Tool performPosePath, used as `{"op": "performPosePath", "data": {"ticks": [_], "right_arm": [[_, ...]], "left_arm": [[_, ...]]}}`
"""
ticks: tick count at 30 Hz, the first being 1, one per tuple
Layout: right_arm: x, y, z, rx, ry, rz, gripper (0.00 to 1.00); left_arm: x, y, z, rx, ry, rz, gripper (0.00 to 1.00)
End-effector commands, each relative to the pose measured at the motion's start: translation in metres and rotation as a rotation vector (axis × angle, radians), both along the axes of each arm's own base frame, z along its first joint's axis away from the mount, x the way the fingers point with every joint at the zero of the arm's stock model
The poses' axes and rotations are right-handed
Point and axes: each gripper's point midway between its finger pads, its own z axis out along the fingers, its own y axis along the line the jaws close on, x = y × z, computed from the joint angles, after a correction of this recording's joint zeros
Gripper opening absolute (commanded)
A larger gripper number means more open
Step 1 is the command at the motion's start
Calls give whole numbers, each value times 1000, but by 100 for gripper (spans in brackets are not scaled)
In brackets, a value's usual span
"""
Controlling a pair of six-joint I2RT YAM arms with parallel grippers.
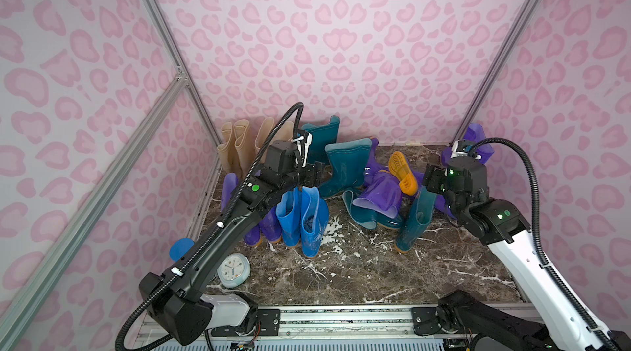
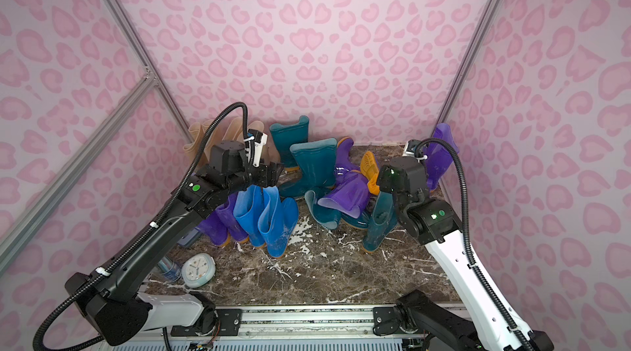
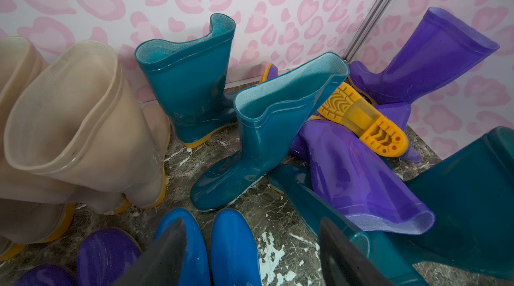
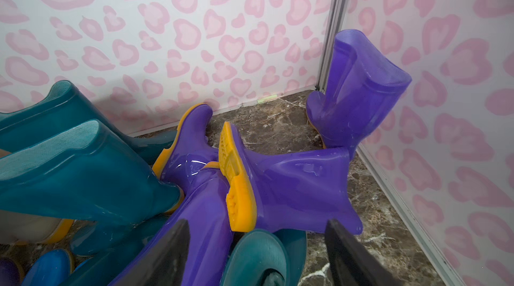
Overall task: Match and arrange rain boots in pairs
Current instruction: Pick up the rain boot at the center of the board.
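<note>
Beige rain boots (image 1: pixel 239 148) stand at the back left, with two dark teal ones (image 1: pixel 345 168) upright beside them. A bright blue pair (image 1: pixel 304 219) and purple boots (image 1: pixel 259 233) stand under my left arm. Purple boots (image 1: pixel 379 195) lie piled in the middle, one with its orange sole (image 3: pixel 361 120) turned up. Another purple boot (image 4: pixel 361 98) leans in the far right corner. My left gripper (image 3: pixel 256 259) is open over the blue toes, holding nothing. My right gripper (image 4: pixel 258 256) is open, its fingers either side of an upright teal boot's top (image 4: pixel 256 254) without touching it.
A pale round clock (image 1: pixel 234 269) and a blue-lidded cylinder (image 1: pixel 181 248) lie at the front left. Pink patterned walls close in the marble floor (image 1: pixel 375 264) on three sides. The arms' mounting rail (image 1: pixel 341 318) runs along the front.
</note>
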Motion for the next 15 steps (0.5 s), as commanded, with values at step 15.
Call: {"op": "performPosePath", "data": {"ticks": [15], "right_arm": [[129,195,14,-316,40,556,88]], "left_arm": [[15,66,14,-6,-83,223,78]]}}
